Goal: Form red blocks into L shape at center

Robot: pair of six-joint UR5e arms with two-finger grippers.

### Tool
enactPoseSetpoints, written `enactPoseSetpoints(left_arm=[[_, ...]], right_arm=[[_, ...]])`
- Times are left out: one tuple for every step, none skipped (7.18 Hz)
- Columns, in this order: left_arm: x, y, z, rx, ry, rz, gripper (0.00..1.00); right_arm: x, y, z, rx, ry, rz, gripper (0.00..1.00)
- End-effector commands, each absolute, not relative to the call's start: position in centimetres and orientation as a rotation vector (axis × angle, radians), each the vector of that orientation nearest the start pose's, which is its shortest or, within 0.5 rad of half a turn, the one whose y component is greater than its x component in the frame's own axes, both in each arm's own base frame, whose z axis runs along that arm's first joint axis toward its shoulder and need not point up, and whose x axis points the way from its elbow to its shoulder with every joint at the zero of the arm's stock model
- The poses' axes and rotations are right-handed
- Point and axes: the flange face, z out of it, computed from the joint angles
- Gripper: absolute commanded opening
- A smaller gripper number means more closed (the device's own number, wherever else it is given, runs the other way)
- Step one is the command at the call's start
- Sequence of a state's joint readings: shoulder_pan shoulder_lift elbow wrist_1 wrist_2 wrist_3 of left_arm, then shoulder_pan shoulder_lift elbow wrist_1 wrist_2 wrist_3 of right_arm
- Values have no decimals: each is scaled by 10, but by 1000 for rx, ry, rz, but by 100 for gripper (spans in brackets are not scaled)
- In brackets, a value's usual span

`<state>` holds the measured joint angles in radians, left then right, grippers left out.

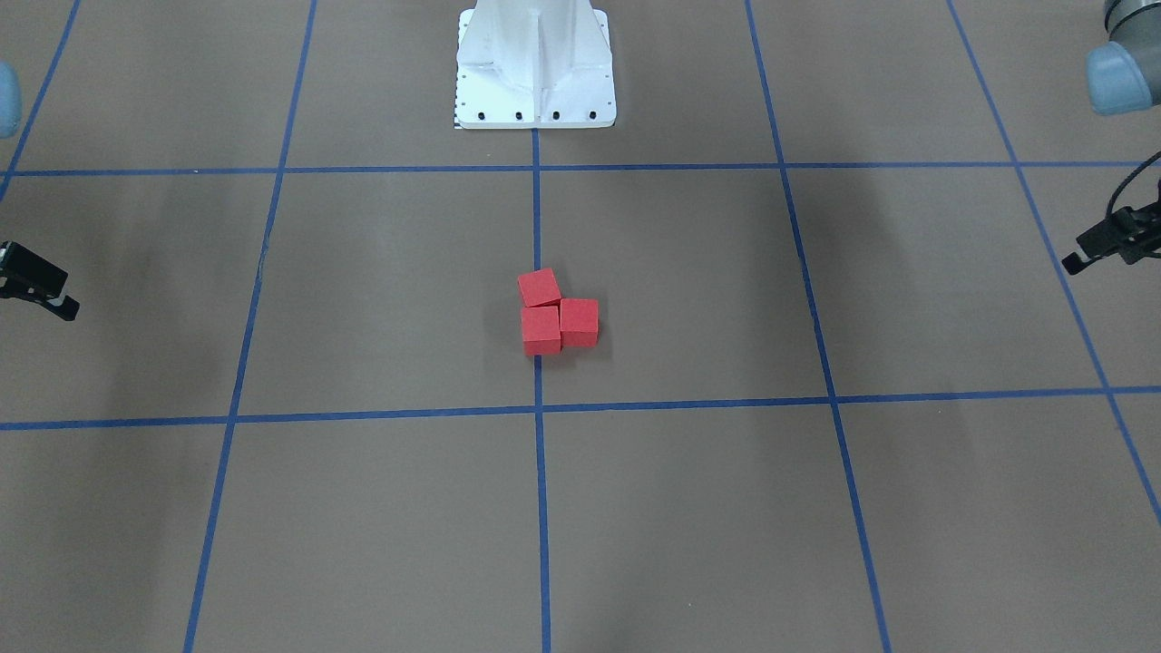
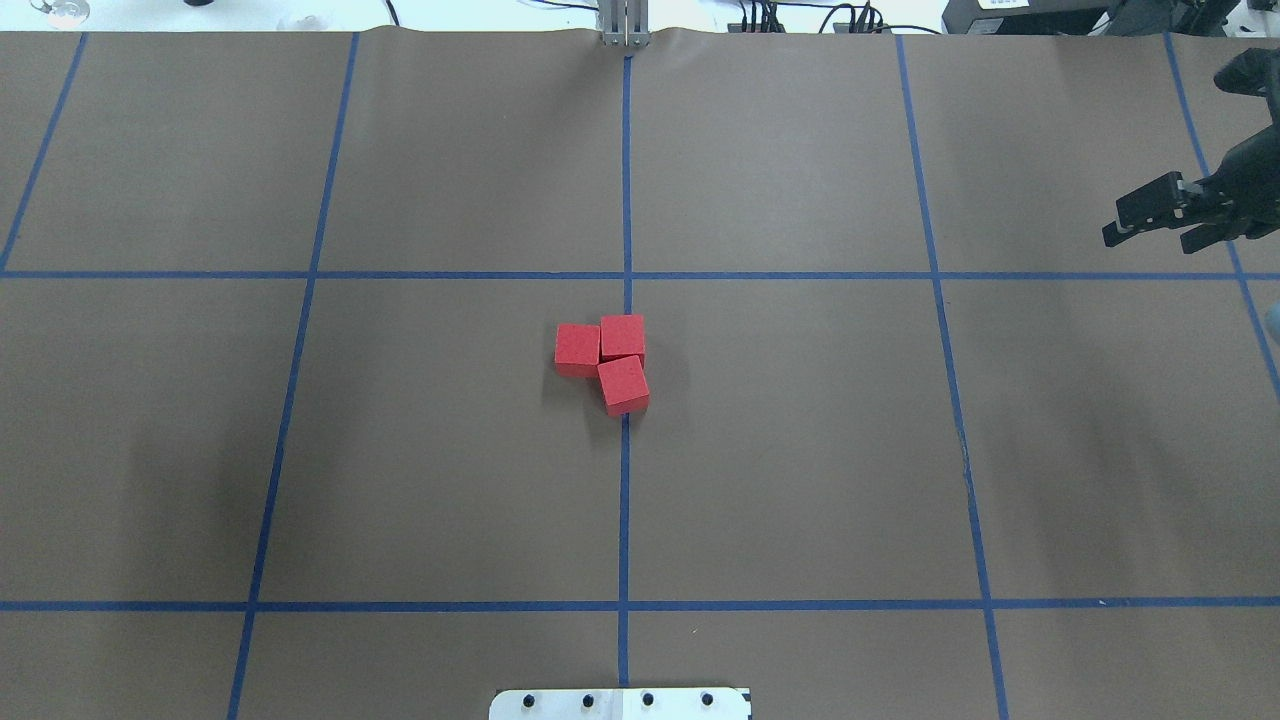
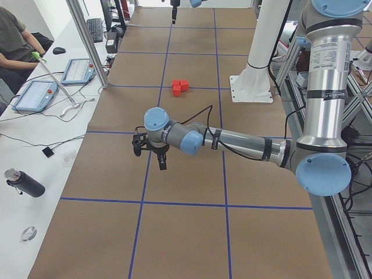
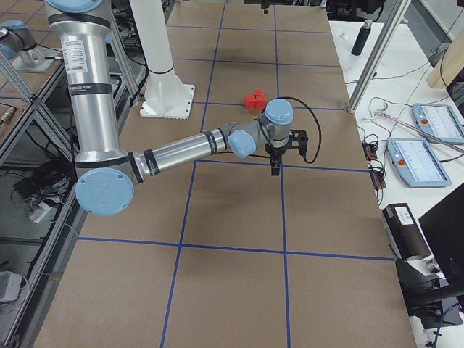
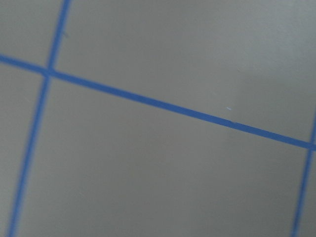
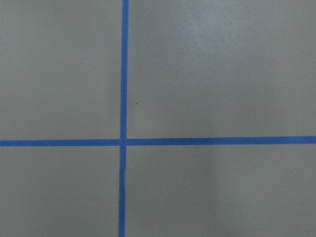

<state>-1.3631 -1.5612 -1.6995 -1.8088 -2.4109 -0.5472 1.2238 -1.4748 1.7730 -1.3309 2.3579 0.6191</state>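
Three red blocks (image 1: 541, 329) (image 2: 622, 338) sit touching in an L at the center (image 2: 625, 450), on the vertical blue tape line. One block (image 2: 577, 349) lies to the corner block's left. The block nearer the robot (image 2: 624, 384) is slightly rotated. The cluster also shows as the red blocks (image 3: 180, 87) (image 4: 255, 99) in the side views. My right gripper (image 2: 1115, 225) (image 1: 63, 292) hovers open and empty at the table's right edge, far from them. My left gripper (image 1: 1075, 254) (image 3: 152, 156) hangs open and empty at the opposite edge, outside the overhead view. Both wrist views show only brown surface and blue tape.
The white robot pedestal (image 1: 535, 73) (image 2: 620, 703) stands behind the blocks. Beyond the far table edge lie two tablets (image 3: 35, 94), a dark bottle (image 3: 23, 183) and cables, with a seated person (image 3: 14, 40) there. Metal frame posts (image 3: 87, 40) rise at that edge.
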Motion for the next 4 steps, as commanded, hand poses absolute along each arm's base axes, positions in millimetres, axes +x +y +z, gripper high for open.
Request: enactPoseSetpoints(left_arm=[[8,-509,590,59,874,-144,100],[6,-509,591,76,871,-112,100],[3,-509,589,93,871,-88,100],[1,-511,582,108,873,-87,100]], right_arm=[[-82,-536,520,112,-901,4,100],[-80,-538,526,111,-903,-6,100],[-80,-539,522,117,-903,-7,100],[-79,-539,523,122,-893,-6,100]])
